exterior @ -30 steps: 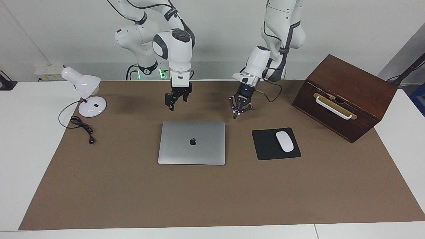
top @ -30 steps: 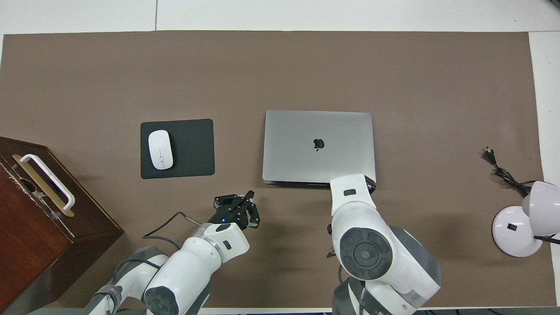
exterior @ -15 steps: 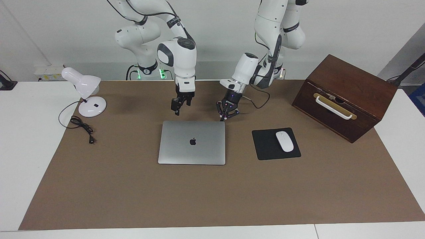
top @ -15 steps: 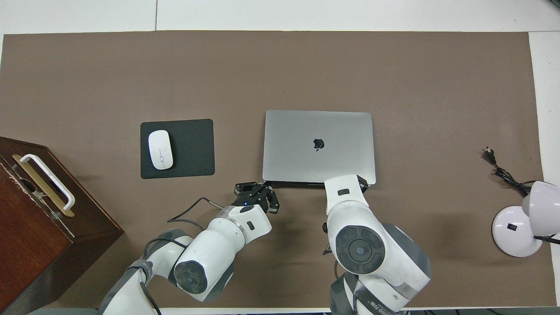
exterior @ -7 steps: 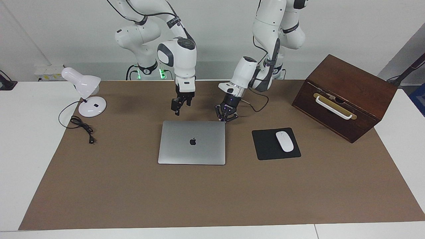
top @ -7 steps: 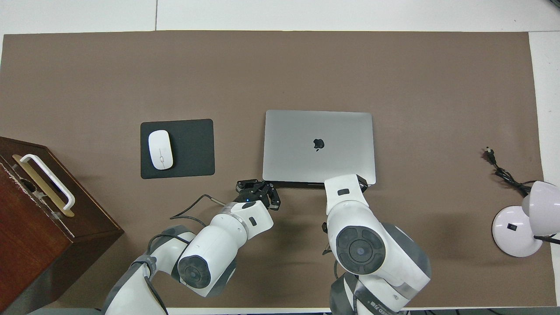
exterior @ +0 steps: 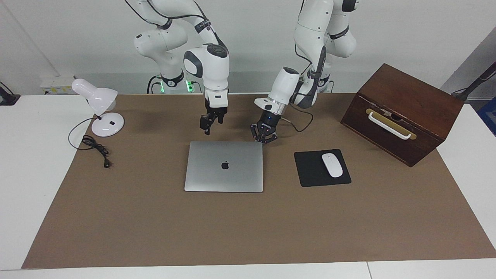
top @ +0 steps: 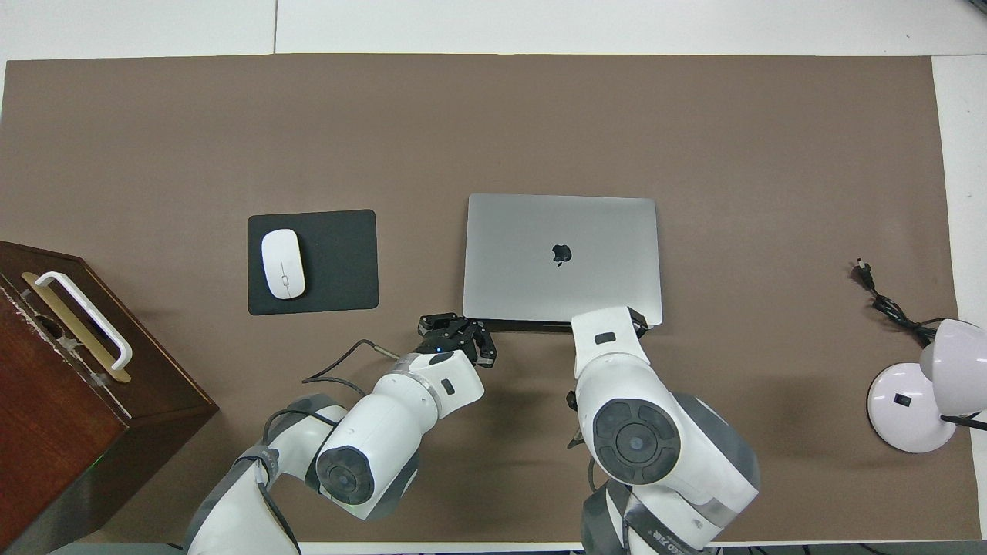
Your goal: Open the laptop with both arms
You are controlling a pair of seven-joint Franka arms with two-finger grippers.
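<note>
A brown mat covers my white counter [exterior: 23, 186] under a pale wall. My left claw [exterior: 264, 140], fingertips pinched together empty, hangs at the closed laptop [exterior: 224, 166]'s corner nearest me; my right claw [exterior: 206, 128] hovers above its other near corner, fingers unreadable.

A robotics lab is shown, staged as an office desk. Two white arms [exterior: 209, 58] are mounted at the edge of a white table [exterior: 23, 174] against a bare wall. A brown mat [exterior: 248, 224] is spread over the table, and desk props are laid out on it: a laptop [exterior: 224, 166], a mouse [exterior: 332, 165] on a pad [exterior: 310, 172], a lamp [exterior: 99, 110] and a wooden box [exterior: 403, 112].
</note>
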